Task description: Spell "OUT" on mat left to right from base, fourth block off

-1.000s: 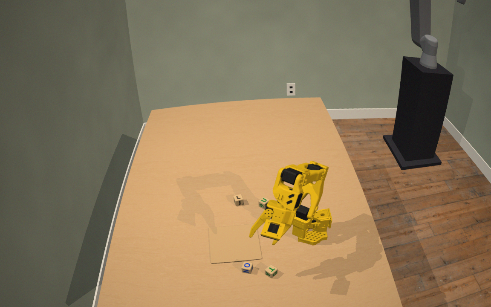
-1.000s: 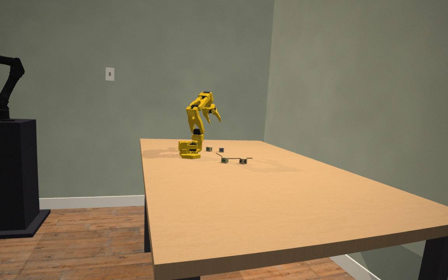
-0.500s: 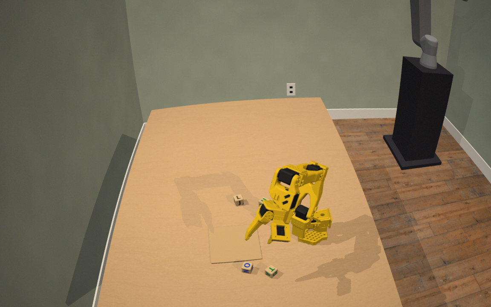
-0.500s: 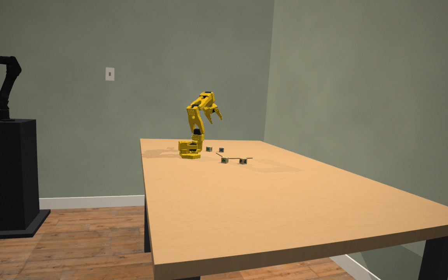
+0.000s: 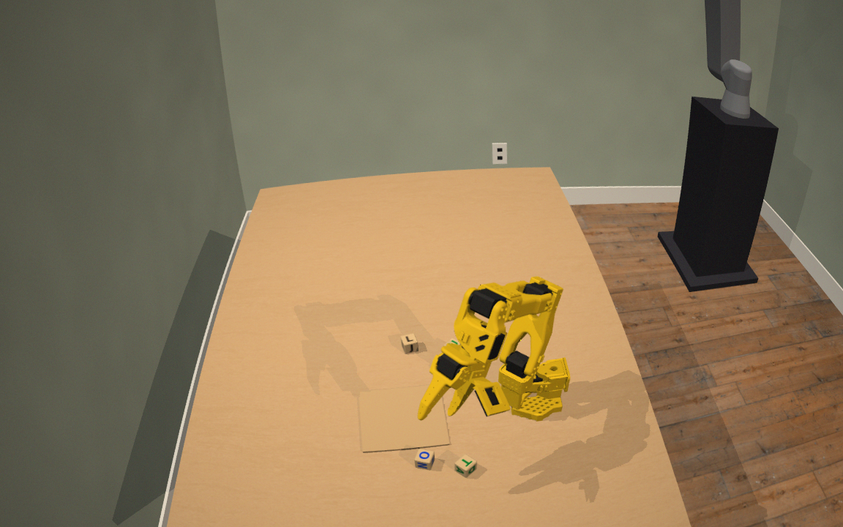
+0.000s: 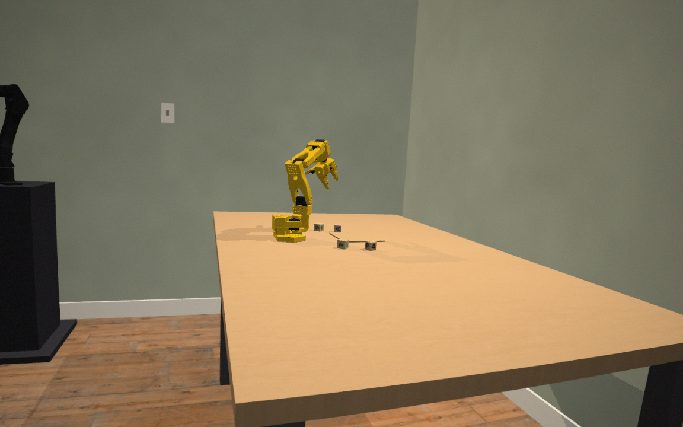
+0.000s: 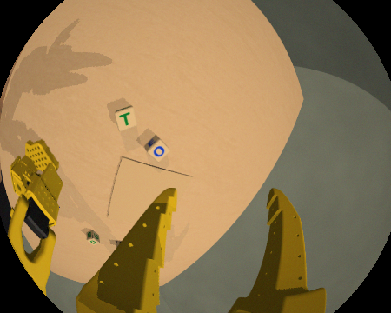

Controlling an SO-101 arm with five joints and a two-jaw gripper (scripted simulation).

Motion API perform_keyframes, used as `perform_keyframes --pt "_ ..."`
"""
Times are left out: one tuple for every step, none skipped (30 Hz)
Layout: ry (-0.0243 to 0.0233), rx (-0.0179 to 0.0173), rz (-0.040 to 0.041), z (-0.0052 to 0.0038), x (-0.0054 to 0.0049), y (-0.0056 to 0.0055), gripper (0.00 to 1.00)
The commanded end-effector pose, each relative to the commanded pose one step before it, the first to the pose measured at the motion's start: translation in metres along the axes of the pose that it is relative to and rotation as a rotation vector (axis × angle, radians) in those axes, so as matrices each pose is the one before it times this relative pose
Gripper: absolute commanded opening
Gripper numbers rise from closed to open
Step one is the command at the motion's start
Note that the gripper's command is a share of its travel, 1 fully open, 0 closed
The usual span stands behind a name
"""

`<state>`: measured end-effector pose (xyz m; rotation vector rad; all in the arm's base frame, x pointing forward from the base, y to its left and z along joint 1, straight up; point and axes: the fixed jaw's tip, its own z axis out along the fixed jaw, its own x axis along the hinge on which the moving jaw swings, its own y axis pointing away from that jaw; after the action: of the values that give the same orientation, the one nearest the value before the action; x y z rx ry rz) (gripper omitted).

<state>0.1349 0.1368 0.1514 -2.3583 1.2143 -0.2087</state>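
Observation:
The tan mat (image 5: 403,419) lies flat on the table, left of the robot's base. The O block (image 5: 424,457) with a blue letter and the T block (image 5: 465,464) with a green letter sit side by side just off one mat edge. The L block (image 5: 409,342) sits off the opposite edge. The U block (image 6: 342,244) lies near the base, mostly hidden by the arm in the top view. My gripper (image 5: 439,411) hangs high above the mat's base-side edge, open and empty. The wrist view shows T (image 7: 125,118), O (image 7: 159,151), U (image 7: 93,236) and the spread fingers.
The yellow arm base (image 5: 536,393) stands right of the mat. A black pedestal (image 5: 719,189) with a grey arm stands on the floor beyond the table's right edge. The table's left edge runs close to the wall.

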Motion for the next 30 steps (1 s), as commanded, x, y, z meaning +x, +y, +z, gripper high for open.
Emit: perform_keyframes --pt "-0.00025 0.06533 -0.10715 -0.007654 0.00236 -0.00967 0.32" --pt "0.00234 0.00006 -0.04148 0.000212 0.00119 -0.00054 0.32" --pt "0.00235 -0.00005 -0.04161 0.000214 0.00121 -0.00051 0.32" --pt "0.00235 -0.00015 -0.04172 0.000216 0.00124 -0.00047 0.32" --pt "0.00234 -0.00026 -0.04181 0.000217 0.00127 -0.00042 0.32" --pt "0.00233 -0.00037 -0.04187 0.000219 0.00129 -0.00038 0.32" --pt "0.00232 -0.00047 -0.04191 0.000221 0.00131 -0.00034 0.32" --pt "0.00229 -0.00058 -0.04192 0.000222 0.00132 -0.00029 0.32" --pt "0.00226 -0.00068 -0.04191 0.000223 0.00134 -0.00024 0.32" --pt "0.00223 -0.00079 -0.04187 0.000225 0.00135 -0.00019 0.32" --pt "0.00219 -0.00088 -0.04181 0.000226 0.00135 -0.00015 0.32" --pt "0.00214 -0.00098 -0.04172 0.000227 0.00136 -0.00010 0.32" --pt "0.00209 -0.00107 -0.04161 0.000227 0.00136 -0.00005 0.32" --pt "0.00203 -0.00116 -0.04148 0.000228 0.00135 0.00000 0.32" --pt "0.00197 -0.00125 -0.04132 0.000229 0.00135 0.00005 0.32" --pt "0.00000 0.00000 0.00000 0.000000 0.00000 0.00000 0.32" --pt "0.00000 0.00000 0.00000 0.000000 0.00000 0.00000 0.32" --pt "0.00190 -0.00133 -0.04113 0.000229 0.00134 0.00009 0.32" --pt "0.00183 -0.00141 -0.04093 0.000229 0.00133 0.00014 0.32" --pt "0.00176 -0.00148 -0.04069 0.000230 0.00132 0.00019 0.32" --pt "0.00168 -0.00154 -0.04044 0.000230 0.00130 0.00023 0.32" --pt "0.00160 -0.00161 -0.04016 0.000230 0.00128 0.00027 0.32" --pt "0.00152 -0.00166 -0.03986 0.000229 0.00126 0.00032 0.32" --pt "0.00143 -0.00171 -0.03954 0.000229 0.00123 0.00036 0.32" --pt "0.00134 -0.00175 -0.03919 0.000228 0.00120 0.00039 0.32" --pt "0.00126 -0.00179 -0.03882 0.000228 0.00118 0.00043 0.32" --pt "0.00117 -0.00183 -0.03843 0.000227 0.00115 0.00046 0.32" --pt "0.00108 -0.00185 -0.03802 0.000226 0.00111 0.00050 0.32" --pt "0.00099 -0.00187 -0.03759 0.000225 0.00108 0.00052 0.32" --pt "0.00090 -0.00189 -0.03714 0.000223 0.00104 0.00055 0.32"
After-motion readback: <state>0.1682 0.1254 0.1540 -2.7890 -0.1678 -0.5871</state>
